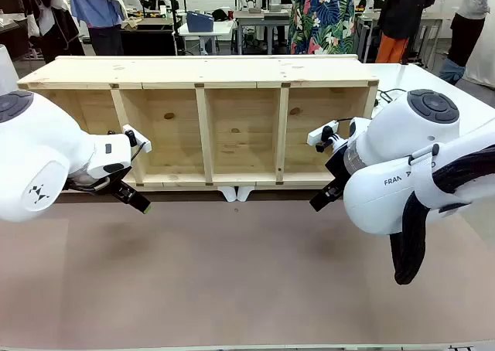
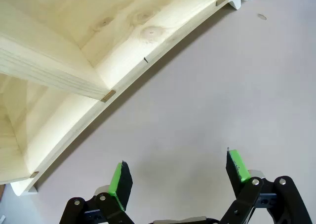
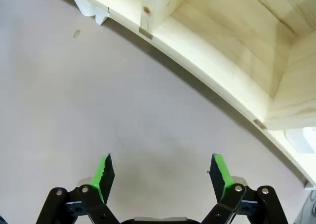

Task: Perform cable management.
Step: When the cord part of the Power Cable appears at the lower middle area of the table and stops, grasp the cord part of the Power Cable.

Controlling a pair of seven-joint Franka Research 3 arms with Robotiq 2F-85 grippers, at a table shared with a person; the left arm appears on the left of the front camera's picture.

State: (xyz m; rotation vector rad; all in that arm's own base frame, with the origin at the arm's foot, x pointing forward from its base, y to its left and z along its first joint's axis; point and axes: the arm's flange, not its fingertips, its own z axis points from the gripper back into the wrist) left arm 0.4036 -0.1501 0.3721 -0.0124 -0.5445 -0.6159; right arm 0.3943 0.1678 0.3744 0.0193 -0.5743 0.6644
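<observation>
showing what looks like the opening stage of cable management. the left gripper (image 2: 180, 172) and the right gripper (image 3: 163, 172) hover low over the bare grey-brown table (image 1: 232, 281), one near each end of a long pine frame (image 1: 205, 84) that lies on its side with four open bays facing the arms. both sets of jaws stand spread wide, green pads well apart, with nothing between them. from where i stand, the cable (image 1: 390, 93) is most likely the thin black line curling on the white surface just beyond the frame's far right corner; it is too small to confirm, and well apart from either gripper. a small white piece (image 1: 236, 192) pokes out beneath the frame's middle. judged from this layout, nothing is gripped, gathered or routed: reaching, picking up and tidying the cord all appear to be left.
</observation>
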